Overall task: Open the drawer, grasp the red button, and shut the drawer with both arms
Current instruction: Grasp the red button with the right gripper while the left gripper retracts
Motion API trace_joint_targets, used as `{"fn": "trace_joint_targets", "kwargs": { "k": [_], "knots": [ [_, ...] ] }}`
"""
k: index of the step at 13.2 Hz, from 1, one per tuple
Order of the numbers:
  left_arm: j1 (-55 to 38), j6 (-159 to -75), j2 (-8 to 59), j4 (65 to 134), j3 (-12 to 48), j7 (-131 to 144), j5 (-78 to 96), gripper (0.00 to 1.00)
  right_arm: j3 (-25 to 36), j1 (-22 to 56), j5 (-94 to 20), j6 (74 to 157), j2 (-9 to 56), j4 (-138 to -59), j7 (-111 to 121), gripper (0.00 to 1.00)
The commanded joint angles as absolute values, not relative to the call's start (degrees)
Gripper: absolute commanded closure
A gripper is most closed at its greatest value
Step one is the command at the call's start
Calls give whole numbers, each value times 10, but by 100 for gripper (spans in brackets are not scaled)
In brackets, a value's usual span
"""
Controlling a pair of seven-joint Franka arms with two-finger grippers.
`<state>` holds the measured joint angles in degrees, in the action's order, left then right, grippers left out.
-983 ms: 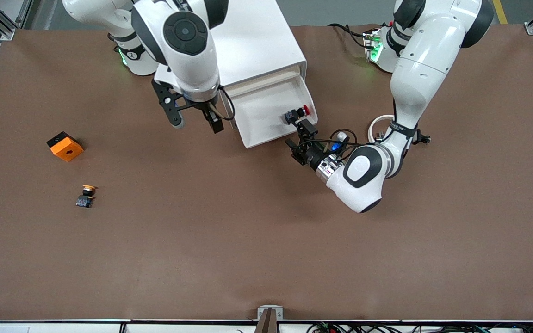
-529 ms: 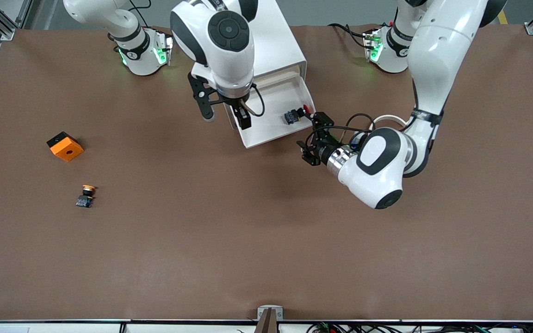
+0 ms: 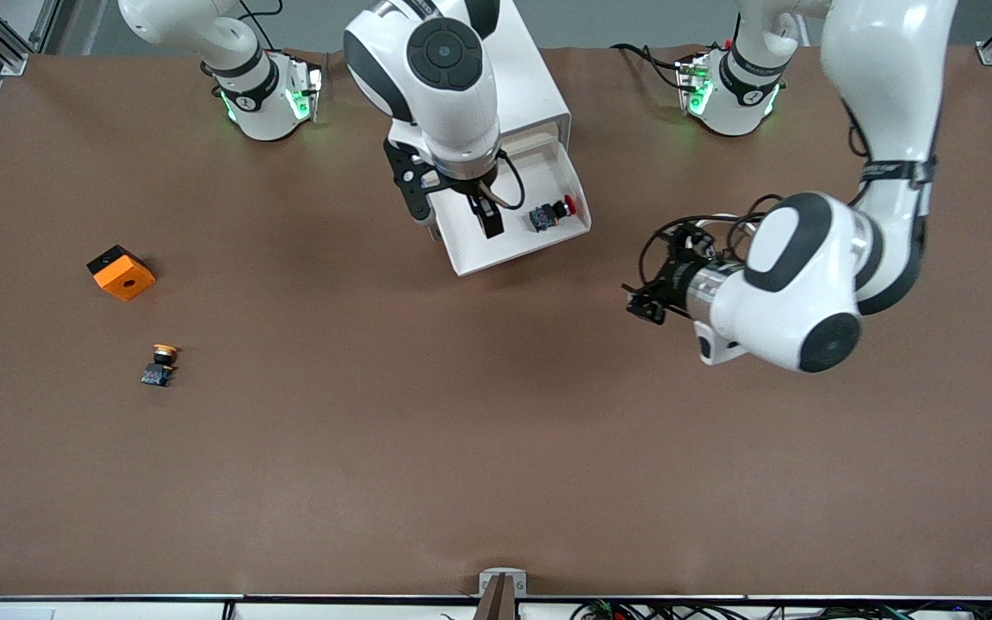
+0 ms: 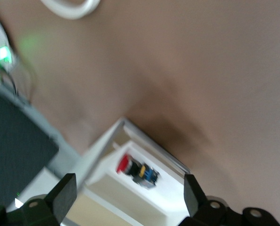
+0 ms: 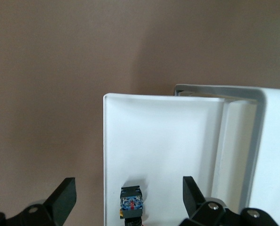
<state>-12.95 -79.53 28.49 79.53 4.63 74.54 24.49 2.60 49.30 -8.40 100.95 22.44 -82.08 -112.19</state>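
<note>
The top drawer (image 3: 496, 243) stands pulled out of the white cabinet (image 3: 513, 77). The red-capped button (image 3: 550, 213) lies on its side in the drawer, by the wall toward the left arm's end. My right gripper (image 3: 457, 217) is open and empty over the drawer, beside the button. In the right wrist view the button (image 5: 131, 203) lies between my open fingers (image 5: 64, 197) on the drawer floor (image 5: 163, 141). My left gripper (image 3: 653, 277) is open and empty over bare table toward the left arm's end. The left wrist view shows the button (image 4: 137, 169) in the drawer (image 4: 175, 200).
An orange cube (image 3: 120, 272) and a button with a yellow-orange cap (image 3: 160, 364) lie on the brown table toward the right arm's end. The left arm's elbow (image 3: 797, 284) hangs over the table beside the drawer.
My left gripper has drawn back from the drawer's front toward the left arm's end. My right gripper has moved from beside the cabinet to over the open drawer. The button has not moved.
</note>
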Motion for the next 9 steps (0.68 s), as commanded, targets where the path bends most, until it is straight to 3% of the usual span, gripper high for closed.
{"fn": "trace_joint_targets", "kwargs": {
  "k": [1, 9],
  "knots": [
    [-106, -794, 226, 836, 45, 618, 181, 0, 31, 511, -97, 1033, 258, -801, -1133, 0],
    [-33, -822, 134, 905, 46, 382, 75, 0, 32, 542, -107, 1062, 308, -776, -1136, 0]
  ]
}}
